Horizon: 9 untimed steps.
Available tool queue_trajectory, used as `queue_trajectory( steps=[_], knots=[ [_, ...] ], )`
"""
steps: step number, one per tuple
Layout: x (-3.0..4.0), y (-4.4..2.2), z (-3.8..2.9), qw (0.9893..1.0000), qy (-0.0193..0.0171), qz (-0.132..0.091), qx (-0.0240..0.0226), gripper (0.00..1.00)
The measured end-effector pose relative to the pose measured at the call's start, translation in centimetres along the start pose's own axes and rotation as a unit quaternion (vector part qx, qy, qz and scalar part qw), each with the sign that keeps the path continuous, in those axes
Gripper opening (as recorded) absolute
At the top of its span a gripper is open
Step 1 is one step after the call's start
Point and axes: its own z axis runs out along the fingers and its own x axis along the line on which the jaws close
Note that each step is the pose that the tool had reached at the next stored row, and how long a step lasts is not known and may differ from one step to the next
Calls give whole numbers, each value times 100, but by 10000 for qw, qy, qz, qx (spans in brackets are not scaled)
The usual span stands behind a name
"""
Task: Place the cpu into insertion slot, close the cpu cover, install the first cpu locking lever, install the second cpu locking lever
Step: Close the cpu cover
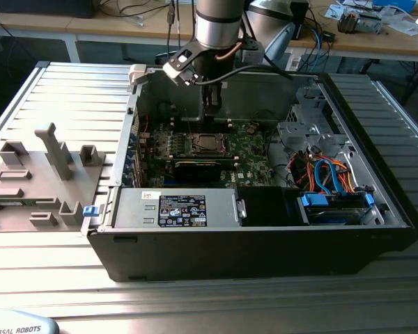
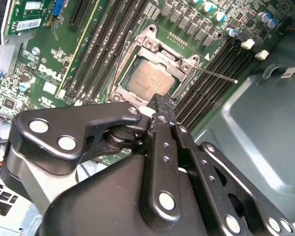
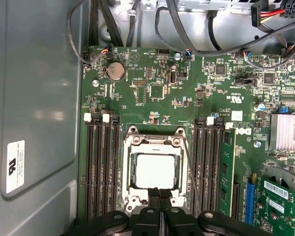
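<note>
white sticker [image 3: 15, 166], small print unreadable

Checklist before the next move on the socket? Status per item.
1. cpu seated flat in insertion slot: ok.
2. cpu cover down over the cpu, chip showing through its window: ok.
3. One locking lever latched: not ok, its rod angles out over the memory slots.
4. Other lever latched: cannot tell.
5. gripper shut, holding nothing, at the socket's edge: ok.
6. cables away from the socket: ok.
</note>
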Motion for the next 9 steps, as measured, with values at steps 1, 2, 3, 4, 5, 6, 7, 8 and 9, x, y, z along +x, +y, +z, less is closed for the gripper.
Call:
queue_trajectory(
  steps=[1, 2, 3, 4, 5, 6, 7, 8, 9],
  knots=[
    [0, 0, -2, 10000, 0, 0, -1, 11],
    [0, 0, -7, 10000, -2, 0, 0, 11],
    [-1, 0, -13, 10000, -4, 0, 1, 11],
    [-1, 0, -25, 10000, -3, 0, 0, 11],
    [-1, 0, -37, 10000, -3, 0, 1, 11],
    [-1, 0, -41, 10000, -3, 0, 0, 11],
    [-1, 0, -41, 10000, -2, 0, -1, 11],
    [0, 0, -41, 10000, -1, 0, -1, 11],
    [-1, 0, -42, 10000, -2, 0, 0, 11]
  ],
)
